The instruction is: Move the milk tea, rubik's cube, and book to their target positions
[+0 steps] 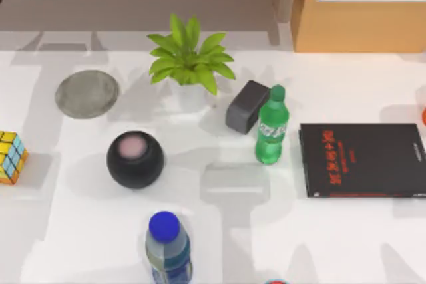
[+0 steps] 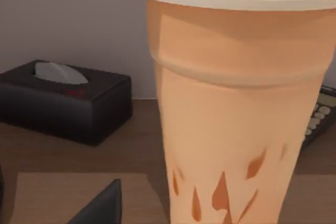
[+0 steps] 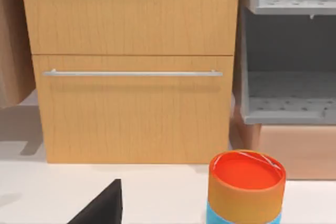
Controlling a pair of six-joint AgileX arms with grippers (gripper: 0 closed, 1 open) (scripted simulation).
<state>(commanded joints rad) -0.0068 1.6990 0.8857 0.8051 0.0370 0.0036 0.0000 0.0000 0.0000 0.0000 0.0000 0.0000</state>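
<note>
My left claw [image 2: 100, 208] sits just beside the tall orange-brown milk tea cup [image 2: 231, 103], standing upright on a wooden shelf [image 2: 79, 156]; its opening I cannot tell.

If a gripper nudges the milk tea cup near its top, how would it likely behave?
The milk tea is tall and narrows toward its base, so a push near the lidded top would probably tip it rather than slide it. Its walls look smooth and tapered, so fingers might slip upward along it unless they close lower down. The ridge below the rim could offer a firmer hold.
</note>
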